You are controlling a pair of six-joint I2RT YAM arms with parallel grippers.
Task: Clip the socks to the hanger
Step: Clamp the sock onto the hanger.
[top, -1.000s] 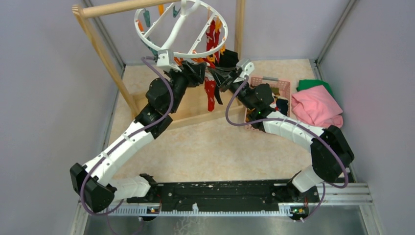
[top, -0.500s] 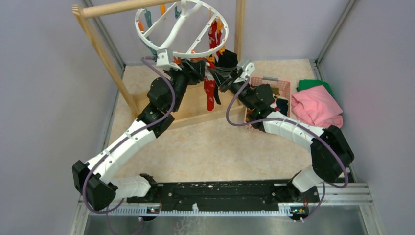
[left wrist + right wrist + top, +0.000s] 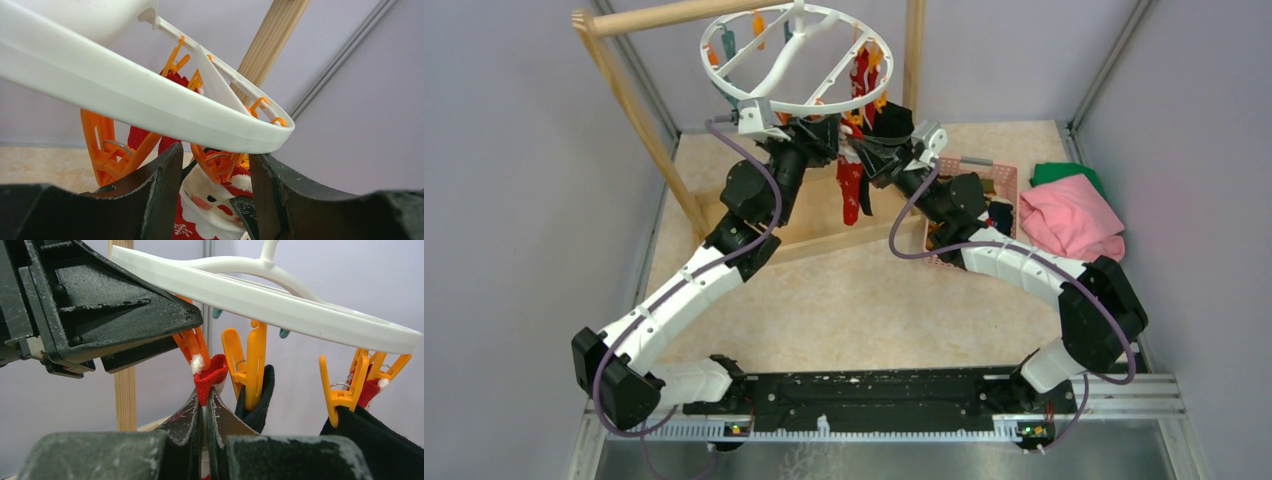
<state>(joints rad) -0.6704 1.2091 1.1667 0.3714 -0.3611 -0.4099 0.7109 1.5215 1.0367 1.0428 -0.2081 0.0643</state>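
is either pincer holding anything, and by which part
The right pincer is shut on the red sock, pinching its top edge just under an orange clip. The left pincer flanks that clip; grip unclear.

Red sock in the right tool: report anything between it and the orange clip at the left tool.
Nothing visible is in the way. The right tool pinches the red sock, its top edge right at the mouth of the orange clip, which the left tool straddles. The black sock on the next clip hangs to the side.

End effector point(image 3: 215, 155) straddles an orange clip point(image 3: 216, 165), perhaps touching it.
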